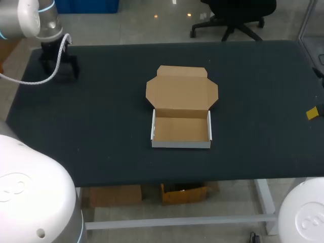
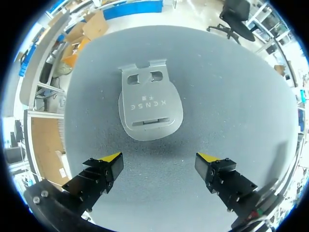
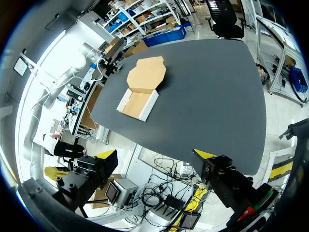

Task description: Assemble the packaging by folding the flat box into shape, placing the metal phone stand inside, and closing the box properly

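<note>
On the worktop (image 1: pixel 101 126) the box (image 1: pixel 181 130) is sitting folded, lid open, well away from my left pincer (image 2: pixel 158 158). The metal phone stand (image 2: pixel 149 104) is lying flat just ahead of it. Pincer's hanging spread wide, so I reckon I'm wanting to straddle the stand's narrow end squarely.

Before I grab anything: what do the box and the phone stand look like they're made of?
Box: cardboard, apparently; matte brown inside, white outer walls, creased flaps. Phone stand: likely metal; flat grey sheet with a dull satin sheen and punched openings.
</note>
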You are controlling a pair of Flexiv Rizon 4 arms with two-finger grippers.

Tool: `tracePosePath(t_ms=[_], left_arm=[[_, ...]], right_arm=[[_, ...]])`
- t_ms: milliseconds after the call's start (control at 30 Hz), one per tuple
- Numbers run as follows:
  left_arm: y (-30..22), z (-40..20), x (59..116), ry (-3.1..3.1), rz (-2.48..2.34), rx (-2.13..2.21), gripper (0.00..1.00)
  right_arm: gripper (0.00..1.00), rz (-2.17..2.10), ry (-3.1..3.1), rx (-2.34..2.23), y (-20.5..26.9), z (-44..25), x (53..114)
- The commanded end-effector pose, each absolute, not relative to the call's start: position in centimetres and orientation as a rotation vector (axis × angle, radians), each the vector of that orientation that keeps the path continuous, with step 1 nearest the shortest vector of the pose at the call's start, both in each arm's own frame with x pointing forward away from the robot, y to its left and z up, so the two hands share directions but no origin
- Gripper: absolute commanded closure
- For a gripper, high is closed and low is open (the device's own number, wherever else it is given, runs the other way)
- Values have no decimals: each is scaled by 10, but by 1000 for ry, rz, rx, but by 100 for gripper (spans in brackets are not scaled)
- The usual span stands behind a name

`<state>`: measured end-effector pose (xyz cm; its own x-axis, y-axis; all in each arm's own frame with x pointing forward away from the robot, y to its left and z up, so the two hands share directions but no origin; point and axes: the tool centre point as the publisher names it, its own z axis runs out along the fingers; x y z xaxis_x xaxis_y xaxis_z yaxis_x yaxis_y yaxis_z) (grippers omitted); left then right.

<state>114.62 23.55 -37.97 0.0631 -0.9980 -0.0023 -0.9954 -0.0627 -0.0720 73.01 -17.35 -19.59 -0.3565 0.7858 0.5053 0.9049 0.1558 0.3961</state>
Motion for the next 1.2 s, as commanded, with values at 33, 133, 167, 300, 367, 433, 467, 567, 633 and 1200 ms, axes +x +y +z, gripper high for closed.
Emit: tracePosePath(t_ms=[33, 133, 167, 300, 367, 433, 467, 567, 633, 1200], left_arm=[[237, -383, 1152, 2117, -63, -2259, 0], [237, -386, 1153, 2119, -59, -2260, 0], [237, -386, 1154, 2121, -59, -2260, 0], [237, -389, 1156, 2120, -56, -2260, 0], [237, -389, 1157, 2117, -58, -2262, 0], [238, -389, 1158, 2113, -58, -2264, 0], [238, -389, 1158, 2110, -57, -2265, 0], [238, -391, 1160, 2104, -49, -2267, 0], [238, -392, 1160, 2102, -46, -2268, 0], [237, -394, 1164, 2080, -46, -2288, 0]], right_arm=[[0, -980, -2243, -1662, -174, -195, 730], [0, -980, -2243, -1662, -174, -195, 730], [0, -980, -2243, -1662, -174, -195, 730], [0, -980, -2243, -1662, -174, -195, 730], [0, -980, -2243, -1662, -174, -195, 730], [0, -980, -2243, -1662, -174, -195, 730], [0, -980, -2243, -1662, -174, -195, 730], [0, -980, -2243, -1662, -174, -195, 730], [0, -980, -2243, -1662, -174, -195, 730], [0, -980, -2243, -1662, -174, -195, 730]])
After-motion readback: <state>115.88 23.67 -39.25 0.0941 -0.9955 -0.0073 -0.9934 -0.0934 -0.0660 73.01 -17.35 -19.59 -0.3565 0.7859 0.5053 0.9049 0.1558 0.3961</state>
